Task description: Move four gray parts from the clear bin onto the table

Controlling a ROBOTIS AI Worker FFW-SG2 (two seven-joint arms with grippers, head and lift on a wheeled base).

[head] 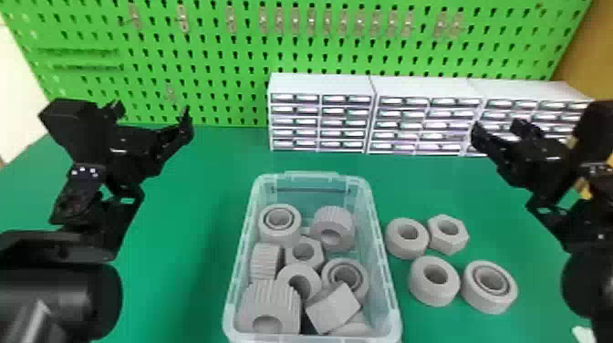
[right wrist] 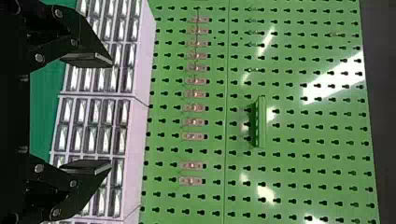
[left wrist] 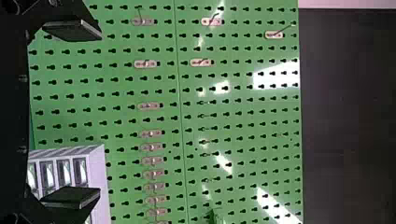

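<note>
Currently, left gripper released, right gripper released

I see each gripper's two fingers spread apart, both raised above the bench, one to either side of the clear bin. Four gray parts are on the bench, just right of the bin: a plain ring and a hex nut farther from me, with a second ring and a double-walled ring nearer. More gray parts lie jumbled inside the bin, among them a ribbed cylinder at the far right, a larger ribbed piece at the near left and another hex nut between them. Behind, white drawer cabinets stand on the bench before a green pegboard.
</note>
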